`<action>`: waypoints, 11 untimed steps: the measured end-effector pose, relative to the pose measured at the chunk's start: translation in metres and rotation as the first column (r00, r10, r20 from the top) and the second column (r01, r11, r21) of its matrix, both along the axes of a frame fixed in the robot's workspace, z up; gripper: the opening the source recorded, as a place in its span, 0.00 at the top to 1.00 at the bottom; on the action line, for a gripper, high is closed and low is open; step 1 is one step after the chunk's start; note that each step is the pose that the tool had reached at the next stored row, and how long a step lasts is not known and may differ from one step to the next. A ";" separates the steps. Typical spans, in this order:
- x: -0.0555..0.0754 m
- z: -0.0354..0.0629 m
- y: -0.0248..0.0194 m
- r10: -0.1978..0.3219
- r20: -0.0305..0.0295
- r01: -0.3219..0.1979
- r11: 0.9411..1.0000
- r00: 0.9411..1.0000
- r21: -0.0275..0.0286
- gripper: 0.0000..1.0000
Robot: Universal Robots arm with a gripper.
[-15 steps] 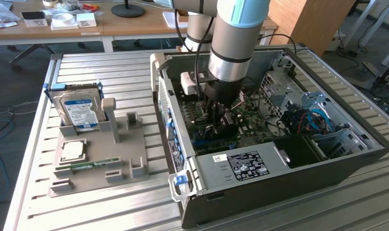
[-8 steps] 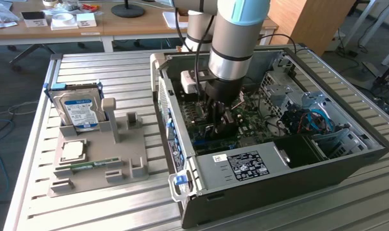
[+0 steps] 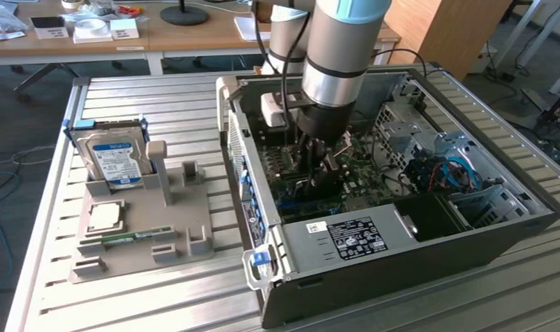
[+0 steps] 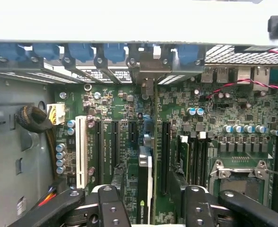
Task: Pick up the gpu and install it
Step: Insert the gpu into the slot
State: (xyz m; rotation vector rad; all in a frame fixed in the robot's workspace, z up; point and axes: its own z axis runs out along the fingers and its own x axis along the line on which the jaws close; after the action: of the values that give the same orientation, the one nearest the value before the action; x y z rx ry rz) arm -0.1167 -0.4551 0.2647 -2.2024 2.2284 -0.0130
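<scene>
The gpu (image 4: 145, 182) stands on edge in a motherboard slot inside the open computer case (image 3: 372, 238). In the wrist view I see it from its top edge, a thin green card with a black and white strip. My gripper (image 4: 153, 201) is straight above it, down inside the case (image 3: 321, 180). Its black fingers (image 4: 111, 208) stand apart on either side of the card, with a gap between each finger and the card. The gripper is open and holds nothing.
The green motherboard (image 4: 110, 109) has several free slots, a CPU socket (image 4: 238, 175) and blue latches (image 4: 77, 49) along the case's rear wall. Outside the case a grey holder (image 3: 169, 228) carries a hard drive (image 3: 113, 155), a processor (image 3: 104, 216) and a memory stick (image 3: 122, 238).
</scene>
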 end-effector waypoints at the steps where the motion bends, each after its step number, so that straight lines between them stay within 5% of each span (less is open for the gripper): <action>1: 0.000 0.0014 0.0000 0.000 0.000 0.000 1.000 1.000 0.000 0.49; 11: 0.000 0.0208 0.0000 0.000 0.000 0.000 1.000 1.000 0.000 0.49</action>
State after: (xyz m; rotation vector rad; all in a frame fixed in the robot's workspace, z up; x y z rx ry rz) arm -0.1167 -0.4551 0.2855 -2.2025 2.2283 -0.0129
